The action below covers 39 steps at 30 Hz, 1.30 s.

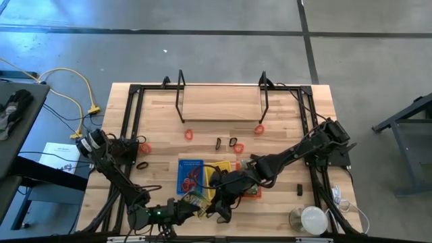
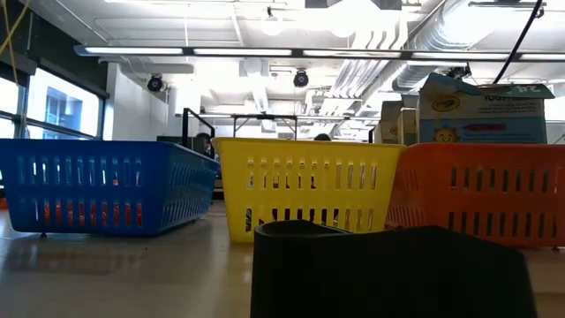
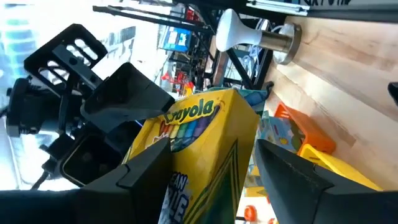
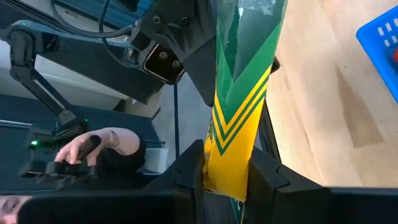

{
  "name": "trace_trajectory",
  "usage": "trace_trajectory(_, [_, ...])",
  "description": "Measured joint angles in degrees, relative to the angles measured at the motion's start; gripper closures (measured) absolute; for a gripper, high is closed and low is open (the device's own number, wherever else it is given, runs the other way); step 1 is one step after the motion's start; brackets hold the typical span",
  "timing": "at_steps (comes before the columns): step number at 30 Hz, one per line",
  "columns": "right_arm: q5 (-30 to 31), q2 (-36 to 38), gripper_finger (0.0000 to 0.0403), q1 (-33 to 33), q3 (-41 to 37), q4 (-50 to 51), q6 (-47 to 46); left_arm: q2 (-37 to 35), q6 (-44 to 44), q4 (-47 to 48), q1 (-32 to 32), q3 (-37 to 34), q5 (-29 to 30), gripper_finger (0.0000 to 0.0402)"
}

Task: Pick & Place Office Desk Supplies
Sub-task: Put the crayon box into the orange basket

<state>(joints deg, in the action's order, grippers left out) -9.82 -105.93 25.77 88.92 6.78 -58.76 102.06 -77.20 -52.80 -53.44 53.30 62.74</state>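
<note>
A yellow and green crayon box hangs over the table's near half, in front of the blue tray. My left gripper is part open around it, coming level from the left. My right gripper is shut on it from the right, slanting down. In the low view other boxes show above the orange tray. Red loops and black clips lie on the far half of the table. My left gripper has the crayon box between its two fingers, which lie across it. The end with the lettering stands out past the fingertips. The box is clear of the table. My right gripper pinches the box's yellow striped end between its two fingers. The box runs on away from them to my left gripper, which has it farther along. The box is clear of the table.
Blue, yellow and orange trays stand side by side at the table's middle. A wire stand is at the far edge and a round white object at the near right. A person's hand shows beyond the table.
</note>
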Motion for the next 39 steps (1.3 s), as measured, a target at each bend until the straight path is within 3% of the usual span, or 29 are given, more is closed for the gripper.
trace_trajectory(17, [0.12, 0.07, 0.0335, 1.09, 0.04, -0.17, -1.31, 0.09, -4.44, -4.92, 0.58, -0.09, -2.42, 0.0181])
trace_trajectory(30, [-0.42, 0.09, 0.0276, 1.69, 0.15, 1.1, 1.89, 0.09, -4.03, -5.05, 0.88, -0.17, -1.73, 0.0261])
trace_trajectory(39, [-5.37, 0.11, 0.0229, 1.72, 0.15, 1.15, 3.64, 0.09, -3.92, -5.11, 0.83, -0.17, -2.15, 0.031])
